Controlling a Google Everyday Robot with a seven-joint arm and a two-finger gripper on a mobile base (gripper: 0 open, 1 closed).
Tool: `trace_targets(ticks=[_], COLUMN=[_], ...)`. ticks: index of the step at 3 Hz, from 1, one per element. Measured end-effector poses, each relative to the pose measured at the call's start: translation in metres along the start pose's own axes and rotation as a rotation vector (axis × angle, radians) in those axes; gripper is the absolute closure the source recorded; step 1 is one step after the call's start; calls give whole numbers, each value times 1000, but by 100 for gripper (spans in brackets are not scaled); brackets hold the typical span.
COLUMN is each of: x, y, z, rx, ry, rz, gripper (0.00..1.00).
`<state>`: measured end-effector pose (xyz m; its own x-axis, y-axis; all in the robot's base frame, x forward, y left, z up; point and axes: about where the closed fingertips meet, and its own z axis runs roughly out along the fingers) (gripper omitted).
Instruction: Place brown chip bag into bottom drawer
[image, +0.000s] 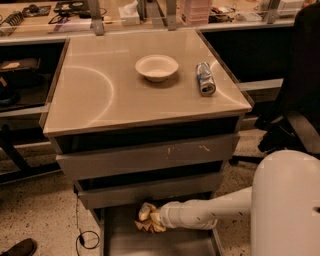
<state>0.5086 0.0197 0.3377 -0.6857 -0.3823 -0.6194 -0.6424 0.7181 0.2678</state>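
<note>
The gripper (157, 219) sits low in the open bottom drawer (150, 245), at its rear, pressed against the brown chip bag (145, 215). The bag hides its tip, so the grip state cannot be told. A white bowl (156, 67) and a can (205, 78) rest on the cabinet top (100, 95).

Jaws (at bag (146, 217)) over bottom drawer (150, 243)

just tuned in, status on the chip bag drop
Gripper low in the bottom drawer, at the brown chip bag. Bag near drawer's back. White bowl and can up top, out of the way.
</note>
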Motion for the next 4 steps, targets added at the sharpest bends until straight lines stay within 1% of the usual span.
trace_targets(ticks=[1, 2, 3, 4], x=[13, 37, 37, 37], y=[-2, 2, 2, 2], z=[23, 47, 47, 47], rx=[-12, -24, -25, -25], ry=[17, 62, 62, 62], rz=[27, 55, 55, 55], gripper=[100, 100, 100, 81])
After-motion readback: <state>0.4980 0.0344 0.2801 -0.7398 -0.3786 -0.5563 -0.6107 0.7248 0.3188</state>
